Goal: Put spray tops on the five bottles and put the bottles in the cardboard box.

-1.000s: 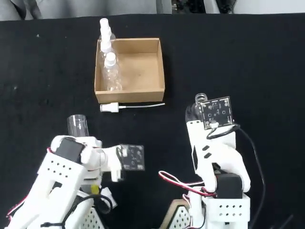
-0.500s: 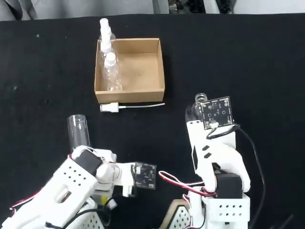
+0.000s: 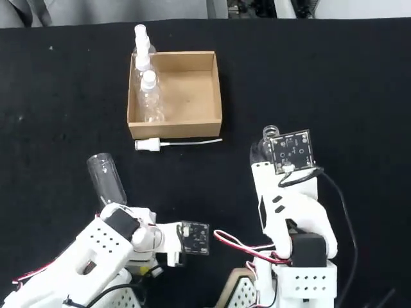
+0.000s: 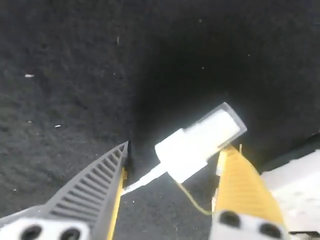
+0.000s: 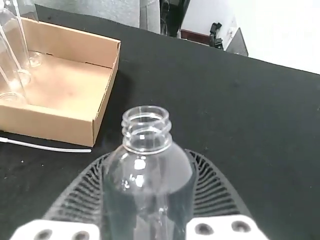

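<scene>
1. Two fingers (image 4: 95, 185) of the left claw (image 4: 175, 150) stand wide apart over the black desk (image 3: 58, 96). A white spray top (image 4: 197, 142) lies between them, ungripped, with bare desk showing on the grey finger's side.
2. Just beyond the left arm an uncapped bottle (image 3: 108, 178) tilts, its neck hidden by the arm. Open desk spreads to its left and on its far side.
3. Three capped bottles (image 3: 149, 90) stand in a row against the left wall of the cardboard box (image 3: 192, 127), and the rest of the box floor is bare.
4. Another spray top (image 3: 149, 144) lies on the desk just beside the box's near wall, its thin tube (image 3: 192, 142) running along that edge.
5. The right claw (image 5: 147, 165) is closed around an open-necked bottle (image 5: 146, 130), held upright and well apart from the box's right wall. Wide open desk lies beyond it and to its right.
</scene>
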